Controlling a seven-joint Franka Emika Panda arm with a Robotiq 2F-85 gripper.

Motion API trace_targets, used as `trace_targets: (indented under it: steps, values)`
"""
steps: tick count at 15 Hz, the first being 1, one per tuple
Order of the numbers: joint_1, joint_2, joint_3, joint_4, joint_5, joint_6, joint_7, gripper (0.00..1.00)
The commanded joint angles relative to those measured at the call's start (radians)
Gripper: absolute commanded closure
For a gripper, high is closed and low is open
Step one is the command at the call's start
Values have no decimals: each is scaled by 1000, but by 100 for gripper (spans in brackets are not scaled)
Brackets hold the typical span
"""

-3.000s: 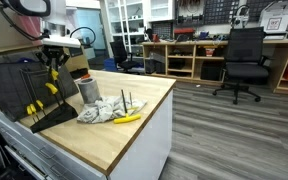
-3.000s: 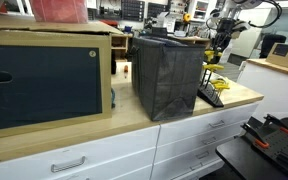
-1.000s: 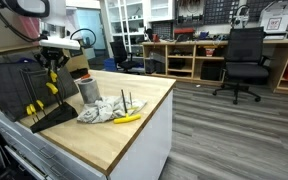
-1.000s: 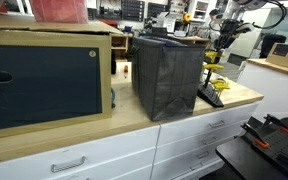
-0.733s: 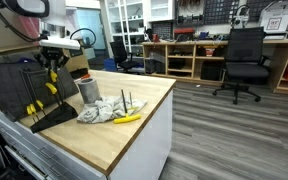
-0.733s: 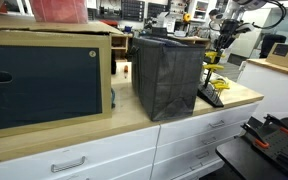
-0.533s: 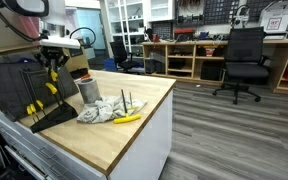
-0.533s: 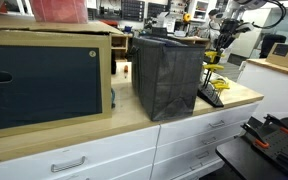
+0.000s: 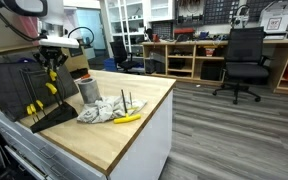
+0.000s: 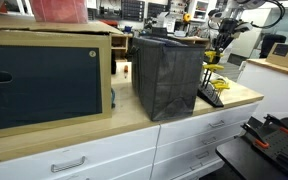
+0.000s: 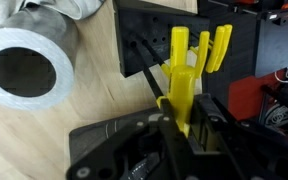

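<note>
My gripper (image 11: 184, 126) is shut on the yellow handle of a T-handle hex key with a thin black shaft. The hex key hangs over a black hex key stand with holes. In both exterior views the gripper (image 9: 52, 66) (image 10: 216, 48) hovers above the stand (image 9: 46, 114) (image 10: 212, 96) on the wooden counter (image 9: 114, 140), with the yellow hex key (image 9: 52, 76) hanging from it. More yellow hex keys are in the stand. A metal cup (image 11: 29, 65) (image 9: 87, 90) stands beside the stand.
A crumpled cloth (image 9: 104, 110) lies by the cup with a yellow hex key (image 9: 130, 118) on it. A tall black box (image 10: 169, 75) stands next to the stand, beside a large cardboard box. An office chair (image 9: 244, 60) stands across the floor.
</note>
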Motion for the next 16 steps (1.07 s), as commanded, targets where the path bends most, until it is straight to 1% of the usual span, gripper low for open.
trace_targets:
  steps: [1,16]
  values:
    - [5,-29,5,-22,5,33,-26,94]
    - [1,-37,-1,-33,0,24,-25,94]
